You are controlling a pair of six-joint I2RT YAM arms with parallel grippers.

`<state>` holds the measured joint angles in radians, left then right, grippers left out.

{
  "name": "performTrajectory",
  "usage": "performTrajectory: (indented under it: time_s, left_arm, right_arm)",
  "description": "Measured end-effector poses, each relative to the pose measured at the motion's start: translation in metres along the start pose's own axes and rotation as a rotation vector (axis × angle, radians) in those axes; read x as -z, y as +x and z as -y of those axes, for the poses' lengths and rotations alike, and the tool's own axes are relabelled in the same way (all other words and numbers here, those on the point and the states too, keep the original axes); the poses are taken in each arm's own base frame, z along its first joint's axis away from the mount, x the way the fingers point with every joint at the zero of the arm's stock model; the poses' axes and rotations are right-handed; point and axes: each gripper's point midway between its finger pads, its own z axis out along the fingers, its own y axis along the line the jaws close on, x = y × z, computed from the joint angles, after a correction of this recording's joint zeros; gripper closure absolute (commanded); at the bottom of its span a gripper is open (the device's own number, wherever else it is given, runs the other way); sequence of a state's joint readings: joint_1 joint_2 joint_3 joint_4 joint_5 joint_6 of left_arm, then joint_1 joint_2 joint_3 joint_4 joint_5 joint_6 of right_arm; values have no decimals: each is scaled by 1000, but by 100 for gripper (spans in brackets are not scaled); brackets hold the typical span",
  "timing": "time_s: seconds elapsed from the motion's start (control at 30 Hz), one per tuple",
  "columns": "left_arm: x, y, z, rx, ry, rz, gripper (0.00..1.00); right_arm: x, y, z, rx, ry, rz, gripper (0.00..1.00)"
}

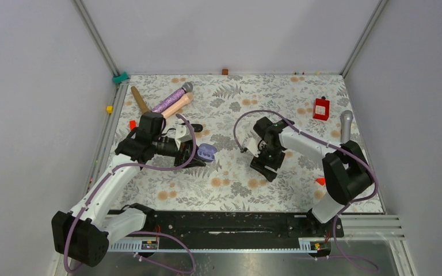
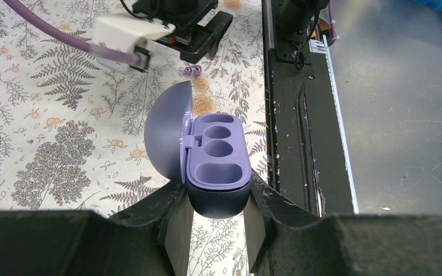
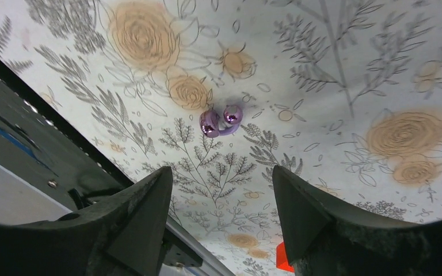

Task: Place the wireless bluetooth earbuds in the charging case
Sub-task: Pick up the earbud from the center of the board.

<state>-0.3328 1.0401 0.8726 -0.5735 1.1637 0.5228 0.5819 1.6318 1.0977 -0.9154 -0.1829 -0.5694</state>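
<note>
Floral-printed tablecloth [image 1: 230, 190], walled in white: left claw [image 2: 217, 195] pinched narrow on the dark base of a purple charging case [image 2: 217, 167], whose lid is swung open and whose moulded hollows face up. Right claw [image 3: 220, 178] spread wide, gripping nothing, fingers [image 3: 149, 201] poised over the cloth. One purple earbud lies on the cloth, just beyond the right claw's fingertips, in line with its gap, touched by neither finger and well apart from the case.
</note>
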Motion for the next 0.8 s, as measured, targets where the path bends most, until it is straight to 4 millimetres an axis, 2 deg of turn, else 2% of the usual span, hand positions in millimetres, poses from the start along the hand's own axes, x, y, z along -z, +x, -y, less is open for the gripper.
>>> performTrajectory:
  time_s: [0.1, 0.2, 0.5, 0.8]
  left_arm:
    - [0, 0, 0, 0, -1, 0, 100]
    - [0, 0, 0, 0, -1, 0, 100]
    - [1, 0, -1, 2, -6, 1, 100]
    - [1, 0, -2, 2, -7, 2, 100]
  right_arm:
    - [-11, 15, -2, 58, -23, -61, 31]
    - [-16, 21, 0, 105, -20, -101, 33]
    - [-31, 17, -2, 189, 6, -164, 36]
    - [-41, 9, -1, 200, 59, -181, 45]
